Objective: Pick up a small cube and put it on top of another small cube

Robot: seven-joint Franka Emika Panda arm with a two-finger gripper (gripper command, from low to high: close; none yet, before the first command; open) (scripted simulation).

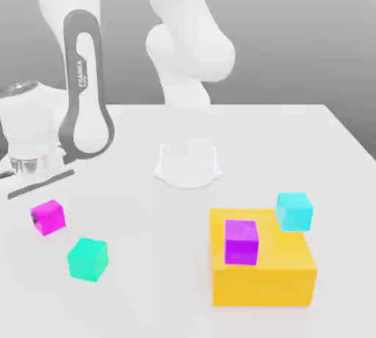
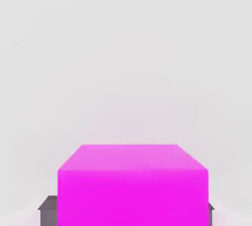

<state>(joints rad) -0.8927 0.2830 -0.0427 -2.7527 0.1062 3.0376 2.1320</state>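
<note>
while you are watching the hand view, the magenta cube (image 2: 132, 184) is sitting squarely between the two dark fingers (image 2: 49, 209), whose tips are peeking out on either side of it, so the gripper (image 2: 129, 210) is looking pinched in narrow on the cube rather than standing wide. in the exterior view you are seeing the same magenta cube (image 1: 48, 217) resting on the white table (image 1: 132, 300) toward that view's left, with a dark fingertip (image 1: 34, 218) showing at its side and the arm's white hand hanging just above it. a teal-green cube (image 1: 88, 259) is lying near it, a little closer to the camera. well apart, toward the exterior view's right, a yellow block (image 1: 279, 274) is carrying a violet cube (image 1: 241, 241), and a cyan cube (image 1: 294, 211) is showing at its far corner, though you cannot tell whether that one is resting on the block or behind it. judging by all this, you are at the grasping step: the cube is being gripped but is not yet off the table. the next move is probably calling for a straight lift, clear of the teal-green neighbour, then a carry over to whichever small cube you are choosing as the base, squaring the magenta one over it and lowering gently before letting go, since an off-centre release is likely to tip it off.
</note>
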